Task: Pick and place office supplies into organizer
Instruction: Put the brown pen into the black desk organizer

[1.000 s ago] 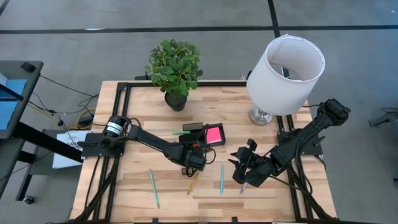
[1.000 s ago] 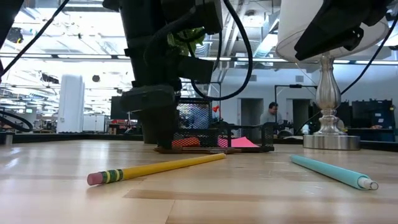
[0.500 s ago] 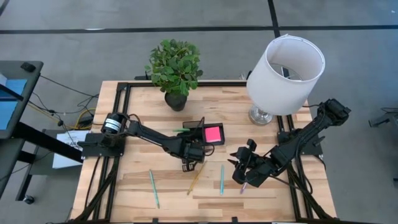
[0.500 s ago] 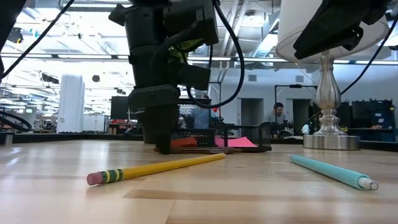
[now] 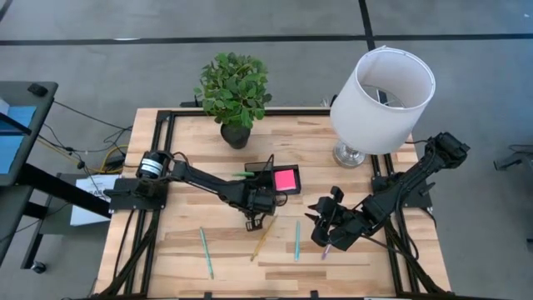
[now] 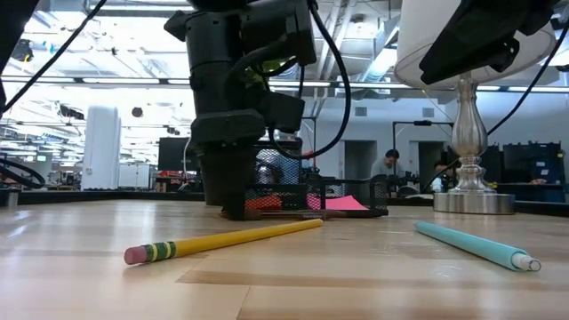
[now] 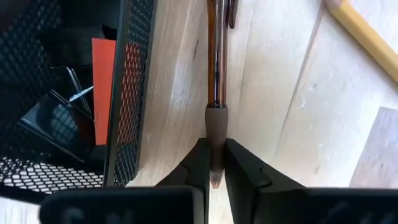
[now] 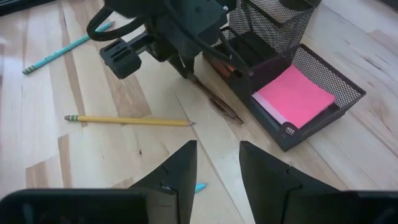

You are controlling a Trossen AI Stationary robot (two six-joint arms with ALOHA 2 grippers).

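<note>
Left pincer (image 7: 212,163): closed on brown pen (image 7: 216,74) beside mesh organizer (image 7: 134,93) | Right pincer (image 8: 217,163): part-open, empty, facing organizer | Yellow pencil (image 8: 127,120): near organizer, on surface (image 8: 37,143)

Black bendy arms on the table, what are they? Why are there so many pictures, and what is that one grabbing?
They are two robot arms, and each ends in a two-finger tool for pinching things. One picture looks down from above, one looks across from table height, and two come from little cameras on the arms' wrists.

On the pale wooden table lie a yellow pencil and two thin teal pens. A black mesh tray holds a pink square sticky-note pad. A leafy potted plant and a white lamp stand at the back.

The left tool is pinched shut on the end of a thin brown pen lying beside the tray. The right tool waits open above the table.
</note>
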